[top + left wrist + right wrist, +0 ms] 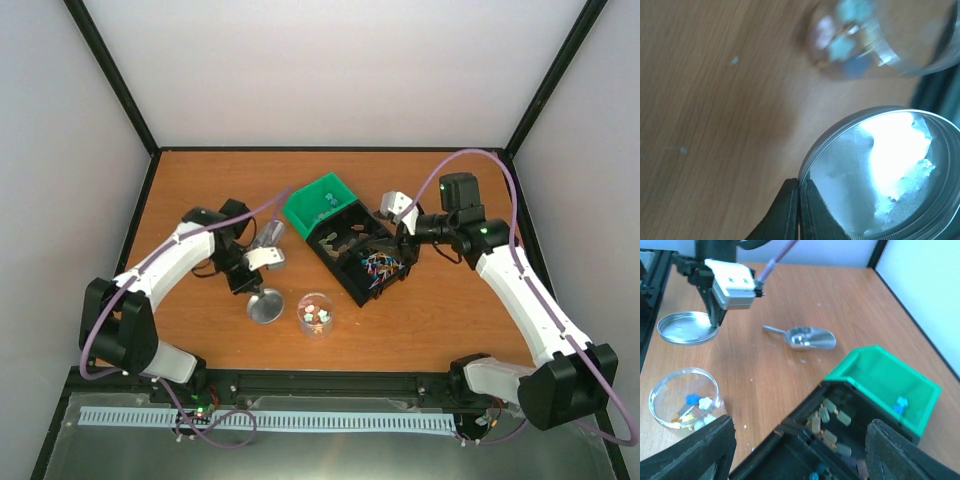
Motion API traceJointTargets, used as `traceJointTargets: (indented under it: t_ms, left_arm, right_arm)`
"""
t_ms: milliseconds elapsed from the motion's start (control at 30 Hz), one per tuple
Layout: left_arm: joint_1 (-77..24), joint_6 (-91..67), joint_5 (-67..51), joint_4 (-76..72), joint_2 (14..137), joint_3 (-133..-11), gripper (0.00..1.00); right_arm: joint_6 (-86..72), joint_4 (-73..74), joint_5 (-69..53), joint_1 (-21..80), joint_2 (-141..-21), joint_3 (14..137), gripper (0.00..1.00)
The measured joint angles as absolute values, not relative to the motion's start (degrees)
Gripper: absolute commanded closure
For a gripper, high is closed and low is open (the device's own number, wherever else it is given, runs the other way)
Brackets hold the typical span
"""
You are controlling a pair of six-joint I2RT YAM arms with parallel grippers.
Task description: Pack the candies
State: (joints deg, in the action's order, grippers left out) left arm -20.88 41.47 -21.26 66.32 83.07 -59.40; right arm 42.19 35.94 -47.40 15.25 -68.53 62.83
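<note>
The candies are small bright pieces lying in a clear round dish on the table near the front; a few more candies lie in the green bin. My left gripper is shut on the rim of a round metal lid, just left of the dish; its fingertips pinch the rim edge. My right gripper hangs open over the black compartment box, well above it, holding nothing.
A metal scoop lies on the table behind the lid, partly under the left arm in the top view. The black box holds pale capsule-like pieces and thin coloured sticks. The green bin adjoins the box's far end.
</note>
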Motion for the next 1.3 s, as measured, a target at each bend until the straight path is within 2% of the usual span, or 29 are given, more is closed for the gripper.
traceJointTargets:
  t_ms: [200, 367, 667, 933, 1300]
  left_arm:
    - [-21.02, 42.72, -34.57, 81.01, 85.97, -75.50, 0.99]
    - [-22.55, 42.22, -44.84, 87.39, 90.28, -83.66, 0.99]
    - [-25.52, 41.15, -55.53, 91.94, 97.23, -88.62, 0.99]
    - [-25.74, 40.49, -58.67, 92.82, 99.83, -89.84, 0.99]
    - [-26.24, 39.92, -58.06, 93.10, 100.51, -89.84, 0.98]
  right_arm:
    - [47.35, 31.70, -48.03, 22.00, -66.48, 62.59, 0.40]
    - [54.59, 28.77, -46.33, 28.99, -64.90, 61.21, 0.45]
    - [68.05, 29.36, -42.61, 40.07, -64.40, 60.97, 0.51]
    - [72.84, 29.98, -39.88, 44.88, -64.47, 60.95, 0.60]
    - [74.89, 28.67, -35.94, 46.37, -64.90, 60.95, 0.91]
